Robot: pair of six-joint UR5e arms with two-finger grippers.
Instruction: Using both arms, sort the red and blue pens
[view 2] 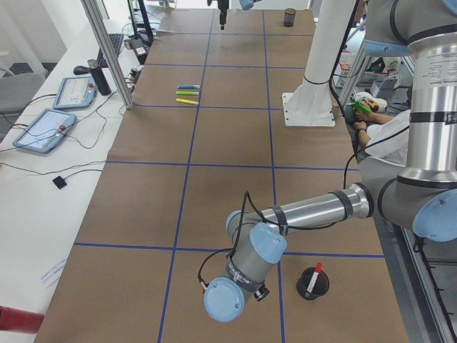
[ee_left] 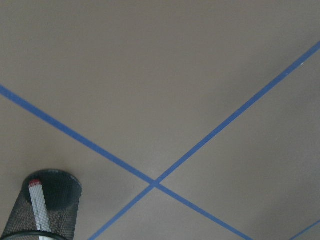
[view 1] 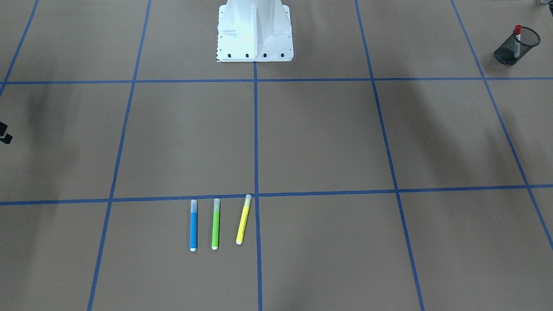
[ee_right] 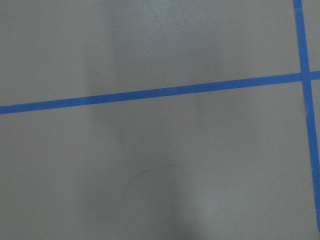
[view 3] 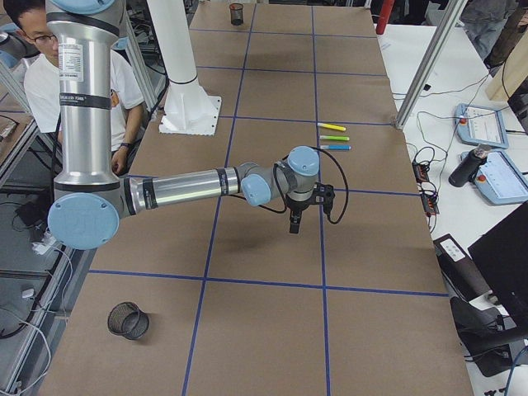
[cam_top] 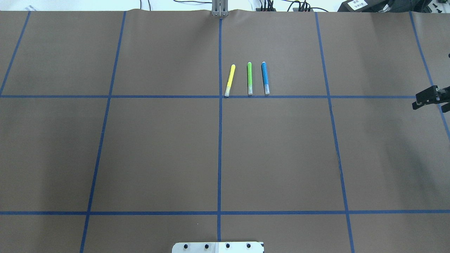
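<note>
The blue pen (cam_top: 265,78) lies flat at the far middle of the table, also seen in the front view (view 1: 193,224), with nothing touching it. The red pen (view 1: 517,39) stands upright in a black mesh cup (view 1: 518,47) at the robot's left end; the left wrist view shows the same pen (ee_left: 39,204) from above. In the side view my left gripper (view 2: 258,293) hangs beside that cup, mostly hidden under the wrist, so I cannot tell its state. My right gripper (cam_top: 427,97) hovers at the right edge, far from the pens, and its jaws are open.
A green marker (cam_top: 249,78) and a yellow marker (cam_top: 230,80) lie next to the blue pen. An empty mesh cup (view 3: 128,320) stands at the robot's right end. The white pedestal (view 1: 255,34) is bolted at the near middle. A person (view 3: 49,66) sits behind the robot.
</note>
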